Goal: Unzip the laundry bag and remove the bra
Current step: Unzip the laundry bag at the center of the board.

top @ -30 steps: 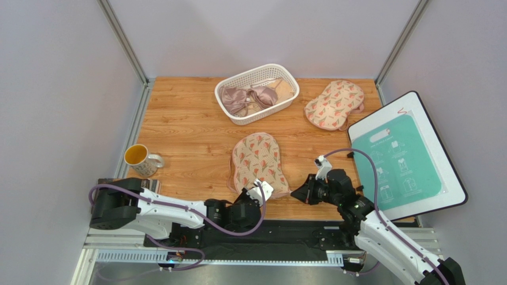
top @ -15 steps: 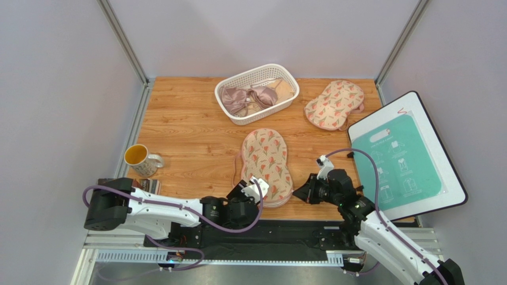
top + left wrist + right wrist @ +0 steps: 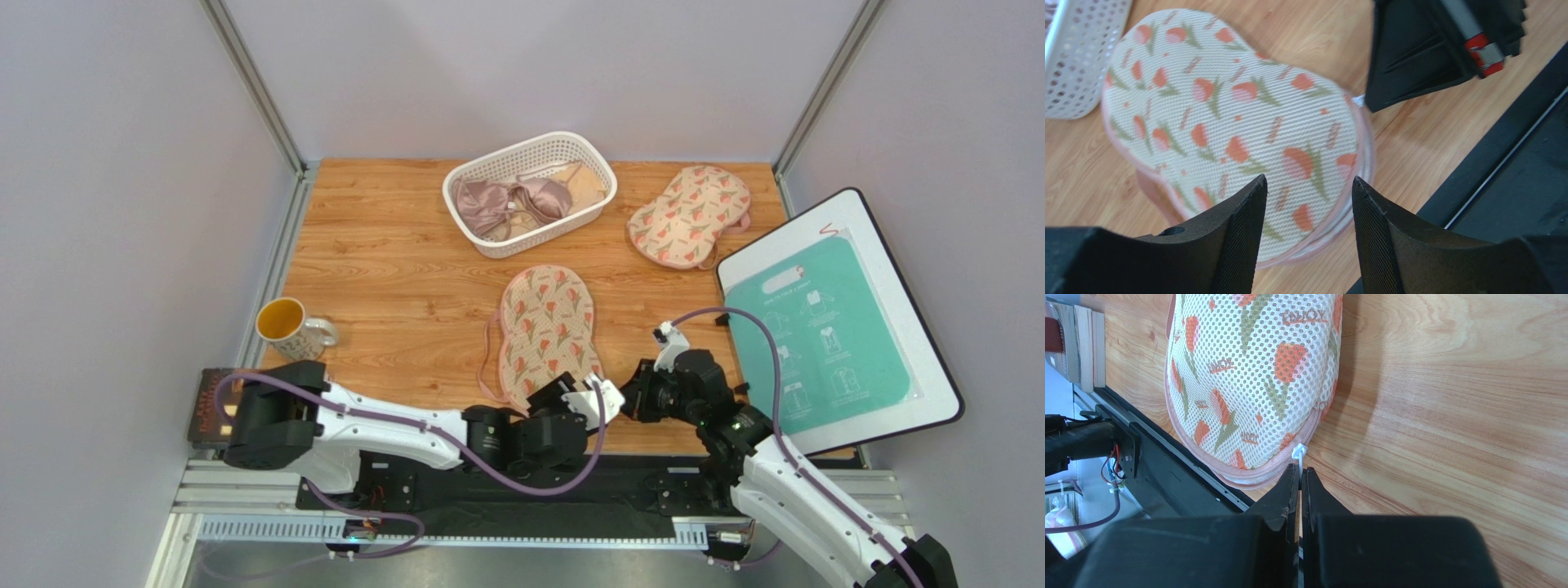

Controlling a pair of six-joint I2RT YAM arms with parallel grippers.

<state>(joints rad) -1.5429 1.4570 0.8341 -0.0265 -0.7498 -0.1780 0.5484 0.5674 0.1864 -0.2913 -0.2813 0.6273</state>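
Note:
The laundry bag (image 3: 548,328), beige mesh with red flowers and pink zip edging, lies flat in the middle of the table. My right gripper (image 3: 633,395) is at its near right corner, shut on the white zip pull (image 3: 1298,453); the closed jaws (image 3: 1300,470) pinch the tab just off the bag (image 3: 1254,367). My left gripper (image 3: 593,398) hovers open over the bag's near edge (image 3: 1229,122), its tips (image 3: 1309,184) apart with nothing between them. In the left wrist view the right gripper (image 3: 1419,55) sits beyond the bag's rim. The bra is visible.
A second flowered bag (image 3: 689,214) lies at the back right. A white basket (image 3: 589,157) at the back holds a mauve satin bra (image 3: 503,202). A mug (image 3: 288,325) stands at the left, a white-framed green board (image 3: 834,331) at the right. The black rail (image 3: 491,484) runs along the near edge.
My left gripper has opened, let go of the bag's near edge and moved right along it. The bag swung slightly right early on. The right gripper stays shut on the pull.

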